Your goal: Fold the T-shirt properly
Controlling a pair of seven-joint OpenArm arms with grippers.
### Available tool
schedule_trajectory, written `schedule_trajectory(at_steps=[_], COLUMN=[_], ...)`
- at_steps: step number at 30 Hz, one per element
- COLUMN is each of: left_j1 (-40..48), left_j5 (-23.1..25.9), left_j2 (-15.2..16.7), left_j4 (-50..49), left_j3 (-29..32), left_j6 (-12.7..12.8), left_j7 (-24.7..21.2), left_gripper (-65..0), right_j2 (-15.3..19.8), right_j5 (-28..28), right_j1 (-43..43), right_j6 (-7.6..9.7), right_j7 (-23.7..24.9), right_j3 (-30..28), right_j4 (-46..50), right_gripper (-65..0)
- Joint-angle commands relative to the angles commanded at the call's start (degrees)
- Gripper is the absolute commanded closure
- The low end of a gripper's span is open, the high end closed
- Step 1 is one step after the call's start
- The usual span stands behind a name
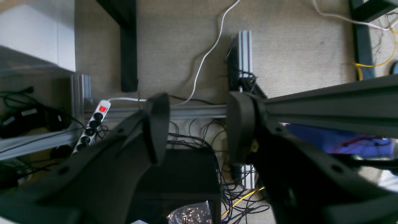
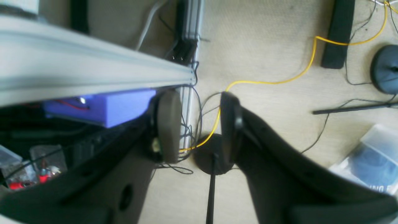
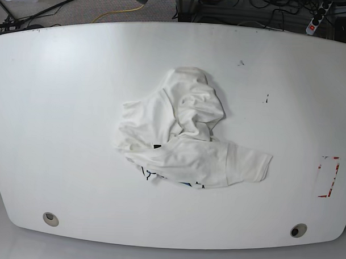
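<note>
Base view: your T-shirt [image 3: 187,135] lies crumpled mid-table [image 3: 60,103]. Both your left gripper [image 1: 197,127] and right gripper [image 2: 199,127] gape apart, holding nothing.

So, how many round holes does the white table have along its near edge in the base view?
2. One round hole sits near the table's near-left corner, the other near the near-right corner. The crumpled T-shirt might hide more.

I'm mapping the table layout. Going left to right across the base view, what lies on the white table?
Left table hole → crumpled T-shirt → small dark marks → right table hole → red-edged tape rectangle.
</note>
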Motion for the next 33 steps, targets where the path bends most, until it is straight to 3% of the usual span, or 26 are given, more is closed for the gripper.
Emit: schedule_trajectory(at_steps=[16,23,33], left_j1=[5.1,5.1,4.7], left_j5=[0.0,-0.2,-0.2], left_j2=[0.3,0.4,0.4], left_j4=[10.7,13.5,13.6], left_j3=[-1.2,-5.0,-5.8], left_j6=[0.0,0.0,0.0], left_j7=[-0.2,-0.4,-0.4], left_gripper=[-26.9,-26.9,-27.2], right_j2=[-0.4,0.2,-0.1], right_j5=[0.2,8.3,9.1], right_j1=[-6.9,-7.1,-3.2], right_j6=[0.00,0.00,0.00], right_j7=[-1.0,-4.3,-4.0], right_j3=[0.0,0.0,0.0], right_j4=[14.3,17.8,17.8], right_gripper=[-19.5,-19.5,-19.5])
